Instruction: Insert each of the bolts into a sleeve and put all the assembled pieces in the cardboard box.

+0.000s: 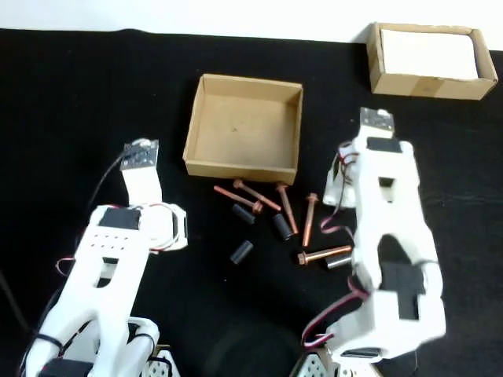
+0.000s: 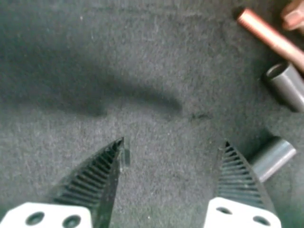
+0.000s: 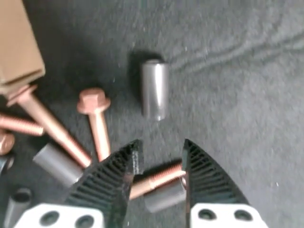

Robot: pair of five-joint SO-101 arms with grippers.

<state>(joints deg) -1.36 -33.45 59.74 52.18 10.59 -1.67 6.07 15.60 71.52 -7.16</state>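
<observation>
Bolts (image 1: 287,206) and sleeves (image 1: 241,251) were scattered on black cloth (image 1: 78,94) before the cardboard box (image 1: 240,169); the left gripper (image 2: 173,141) was held spread over it, the right gripper (image 3: 161,142) parted over one bolt's threaded end (image 3: 156,179).

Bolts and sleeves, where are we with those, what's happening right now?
No bolt looks sleeved yet: the bolts and sleeves lie loose on the cloth near the box, which is empty. The right tool is open over the threaded end of one bolt, with a sleeve right beside it. The left tool is open over bare cloth, with two sleeves off to one side.
</observation>
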